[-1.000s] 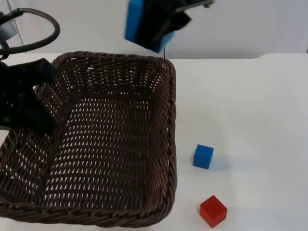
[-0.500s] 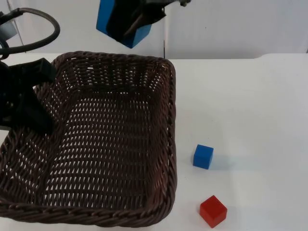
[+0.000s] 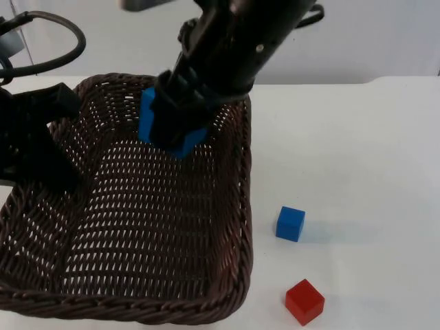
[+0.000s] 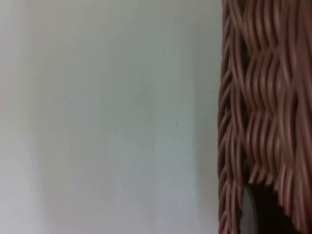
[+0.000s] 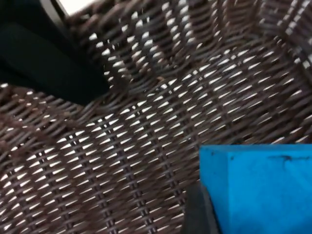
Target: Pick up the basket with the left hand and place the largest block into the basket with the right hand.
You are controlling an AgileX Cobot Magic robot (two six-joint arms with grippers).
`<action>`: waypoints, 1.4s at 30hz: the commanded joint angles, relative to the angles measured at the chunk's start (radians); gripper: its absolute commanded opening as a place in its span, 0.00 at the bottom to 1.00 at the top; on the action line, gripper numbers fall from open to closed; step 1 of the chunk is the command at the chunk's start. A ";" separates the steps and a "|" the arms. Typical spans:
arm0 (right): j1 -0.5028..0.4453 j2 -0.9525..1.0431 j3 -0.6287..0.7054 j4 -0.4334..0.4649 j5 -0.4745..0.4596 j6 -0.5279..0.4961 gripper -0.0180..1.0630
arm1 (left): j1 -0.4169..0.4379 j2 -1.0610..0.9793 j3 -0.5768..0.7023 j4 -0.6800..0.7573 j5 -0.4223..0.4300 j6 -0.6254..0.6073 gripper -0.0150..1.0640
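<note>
The dark brown woven wicker basket [image 3: 137, 227] sits over the near left part of the white tabletop [image 3: 357, 151], its near rim at the front edge. The left gripper [image 3: 51, 148] grips the basket's left wall, fingers clamped on the weave; in the left wrist view the wicker wall [image 4: 263, 107] stands right beside the bare table surface. The right gripper [image 3: 172, 124] reaches in over the basket's far rim, fingers clenched on the large blue rectangular block [image 3: 168, 130], which hangs above the far part of the basket floor. In the right wrist view the block [image 5: 258, 187] is seen over the weave. A small blue cube [image 3: 290, 223] and a small red cube [image 3: 304, 301] lie on the table just right of the basket, the red one nearer the front edge.
</note>
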 commanded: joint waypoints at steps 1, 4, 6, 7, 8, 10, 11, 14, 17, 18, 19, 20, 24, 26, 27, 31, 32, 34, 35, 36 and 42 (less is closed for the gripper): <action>0.006 0.008 -0.006 0.014 -0.017 0.001 0.02 | -0.001 -0.012 0.002 -0.024 0.002 0.000 0.01; 0.006 0.023 -0.006 0.014 -0.017 0.001 0.02 | -0.001 -0.012 0.002 -0.024 0.002 0.000 0.01; 0.006 0.041 -0.006 0.014 -0.015 0.001 0.02 | -0.001 -0.012 0.002 -0.027 0.002 0.000 0.01; 0.006 0.041 -0.006 0.014 -0.015 0.001 0.02 | -0.001 -0.012 0.002 -0.027 0.002 0.000 0.01; 0.006 0.047 -0.006 0.014 -0.013 0.001 0.02 | -0.001 -0.012 0.002 -0.027 0.002 0.000 0.01; 0.006 0.048 -0.006 0.014 -0.013 0.001 0.04 | -0.001 -0.012 0.002 -0.027 0.000 0.000 0.01; 0.006 0.048 -0.006 0.014 -0.013 0.001 0.09 | -0.001 -0.012 0.002 -0.027 -0.005 0.000 0.01; 0.006 0.048 -0.006 0.014 -0.013 0.001 0.21 | -0.001 -0.012 0.002 -0.027 -0.009 0.000 0.01; 0.006 0.048 -0.006 0.014 -0.013 0.001 0.47 | -0.001 -0.012 0.002 -0.027 -0.011 0.000 0.01; 0.006 0.048 -0.006 0.014 -0.013 0.001 0.47 | -0.001 -0.012 0.002 -0.027 -0.011 0.000 0.01; 0.006 0.048 -0.006 0.016 -0.013 0.001 0.56 | -0.001 -0.012 0.002 -0.027 -0.011 0.000 0.01; 0.006 0.048 -0.006 0.016 -0.013 0.001 0.63 | -0.001 -0.012 0.002 -0.027 -0.011 0.000 0.01; 0.006 0.034 -0.006 0.014 -0.017 -0.006 0.75 | -0.001 -0.012 0.002 -0.027 -0.011 0.000 0.01; 0.006 0.012 -0.006 0.014 -0.021 -0.023 0.74 | -0.001 -0.012 0.002 -0.027 -0.011 0.000 0.01; 0.006 -0.002 -0.006 0.014 -0.024 -0.023 0.74 | -0.001 -0.012 0.002 -0.027 -0.011 0.000 0.01; 0.006 -0.060 -0.006 0.006 -0.022 -0.023 0.74 | -0.001 -0.012 0.002 -0.027 -0.011 0.000 0.01; 0.006 -0.078 -0.006 -0.001 -0.016 -0.023 0.74 | -0.001 -0.012 0.002 -0.027 -0.011 0.000 0.01; 0.006 -0.124 -0.006 -0.005 -0.003 -0.017 0.74 | -0.001 -0.012 0.002 -0.027 -0.011 0.000 0.01; 0.004 -0.148 -0.006 -0.005 0.007 -0.012 0.74 | -0.001 -0.012 0.002 -0.027 -0.011 0.000 0.01; 0.004 -0.148 -0.006 -0.005 0.007 -0.012 0.74 | -0.001 -0.012 0.002 -0.027 -0.011 0.000 0.01; 0.004 -0.246 -0.006 -0.054 0.055 0.052 0.74 | -0.001 -0.012 0.002 -0.027 -0.011 0.000 0.01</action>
